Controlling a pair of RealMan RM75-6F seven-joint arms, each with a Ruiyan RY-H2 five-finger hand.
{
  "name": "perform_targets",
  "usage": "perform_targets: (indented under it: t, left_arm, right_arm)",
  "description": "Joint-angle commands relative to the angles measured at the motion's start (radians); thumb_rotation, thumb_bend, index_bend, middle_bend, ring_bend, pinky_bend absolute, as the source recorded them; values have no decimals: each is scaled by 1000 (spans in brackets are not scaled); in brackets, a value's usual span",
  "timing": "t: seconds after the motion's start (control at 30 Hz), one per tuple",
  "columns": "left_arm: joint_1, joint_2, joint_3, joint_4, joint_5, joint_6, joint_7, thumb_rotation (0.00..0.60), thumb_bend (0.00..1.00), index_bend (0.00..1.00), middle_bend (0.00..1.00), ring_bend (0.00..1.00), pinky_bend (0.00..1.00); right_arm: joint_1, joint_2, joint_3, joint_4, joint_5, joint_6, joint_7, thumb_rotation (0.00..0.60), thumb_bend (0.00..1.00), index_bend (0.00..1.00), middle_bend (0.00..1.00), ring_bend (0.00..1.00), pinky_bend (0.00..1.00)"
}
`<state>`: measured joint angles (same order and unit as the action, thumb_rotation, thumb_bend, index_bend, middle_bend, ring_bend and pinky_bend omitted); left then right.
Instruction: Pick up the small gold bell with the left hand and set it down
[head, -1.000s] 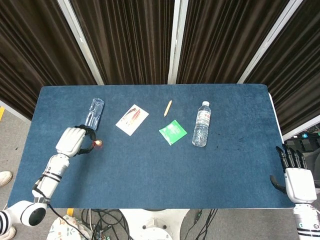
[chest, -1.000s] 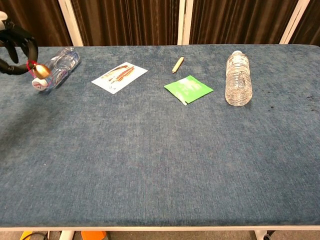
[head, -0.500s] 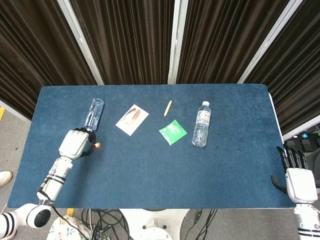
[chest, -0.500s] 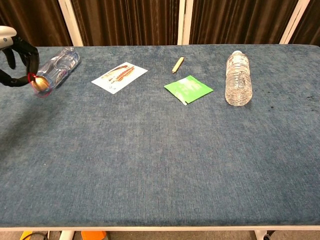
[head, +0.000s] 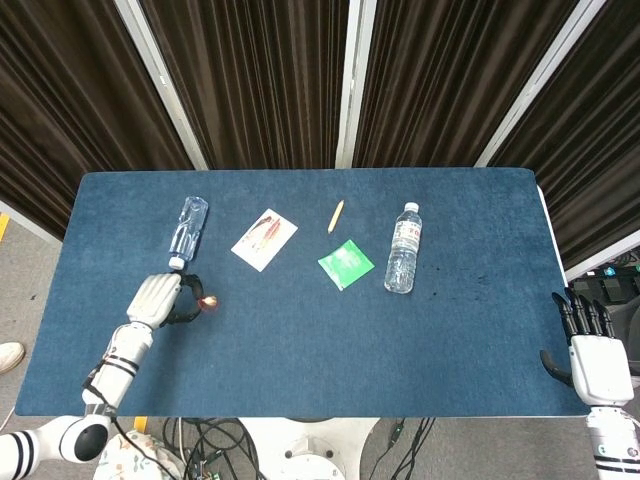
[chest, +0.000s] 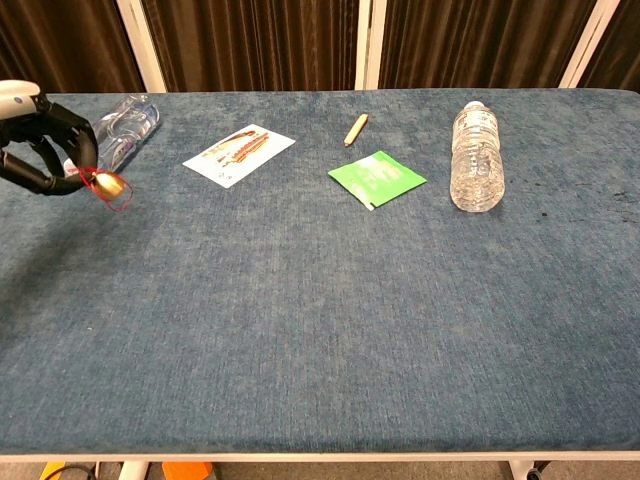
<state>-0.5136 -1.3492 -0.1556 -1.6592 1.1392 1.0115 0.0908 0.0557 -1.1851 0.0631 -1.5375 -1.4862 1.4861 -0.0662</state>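
Above blue table's left side: small gold bell pinched in left hand; loose pinch risks drop, roll.

A table covered in blue cloth is seen from above. Behind it, dark pleated curtains are hung, divided by pale slanted posts. Grey floor is visible at left, and tangled cables are seen beneath the table's near edge.

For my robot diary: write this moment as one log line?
left hand: holds gold bell above table | right hand: open, off table edge | phase: carrying
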Motion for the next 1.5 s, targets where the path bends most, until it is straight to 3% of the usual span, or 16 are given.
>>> perform_targets:
  t: [0.03,0.1,0.17,0.2,0.33,0.43,0.57,0.67,0.77,0.83,0.97,1.2,1.5]
  left_arm:
    - [8,-44,25,54,37,103,165,600,428,643,519,351,400]
    - [9,-69,48,98,67,168,318,600,428,647,519,351,395]
    - [10,-77,56,84,50,172,378,600,428,651,519,351,393]
    - [10,-72,52,62,32,155,361,600,427,651,519,351,393]
    - [11,7,-5,-74,-74,0,90,600,432,644,521,351,395]
    - [-2,-11,31,16,15,100,294,600,430,650,524,351,392]
    - [-20,31,37,-61,-104,-15,277,600,427,656,524,351,389]
    - [-38,79,39,-129,-110,-83,237,600,427,653,524,351,389]
    - [-36,86,41,-136,-53,-21,275,600,427,652,524,351,389]
    - [-35,74,41,-100,-72,24,340,600,428,653,524,351,389]
    - [-44,81,33,-96,-184,13,371,600,428,655,524,351,388]
    - [-39,49,58,-120,-87,95,418,600,427,654,524,351,386]
    - [-55,8,70,-83,-135,81,461,600,427,654,524,351,386]
  right_arm:
    - [0,0,0,1,1,0,0,600,187,0,0,0,11]
    - [-1,0,-1,1,1,-1,1,600,186,0,0,0,11]
    - [0,1,-1,2,3,-3,1,600,187,0,0,0,11]
    - [0,1,0,2,4,-3,2,600,187,0,0,0,11]
    - [1,-2,-1,3,4,-5,3,600,187,0,0,0,11]
    - [1,-2,-1,3,4,-6,3,600,187,0,0,0,11]
    - [0,-2,0,5,6,-4,6,600,187,0,0,0,11]
    - [1,-3,0,7,8,-8,6,600,187,0,0,0,12]
    - [3,-3,1,7,9,-10,5,600,188,0,0,0,11]
    - [3,-2,1,6,6,-8,6,600,188,0,0,0,11]
    - [0,1,3,8,11,-4,10,600,187,0,0,0,12]
    - [4,-4,0,8,8,-11,5,600,188,0,0,0,12]
    - [1,-5,1,16,16,-13,13,600,187,0,0,0,11]
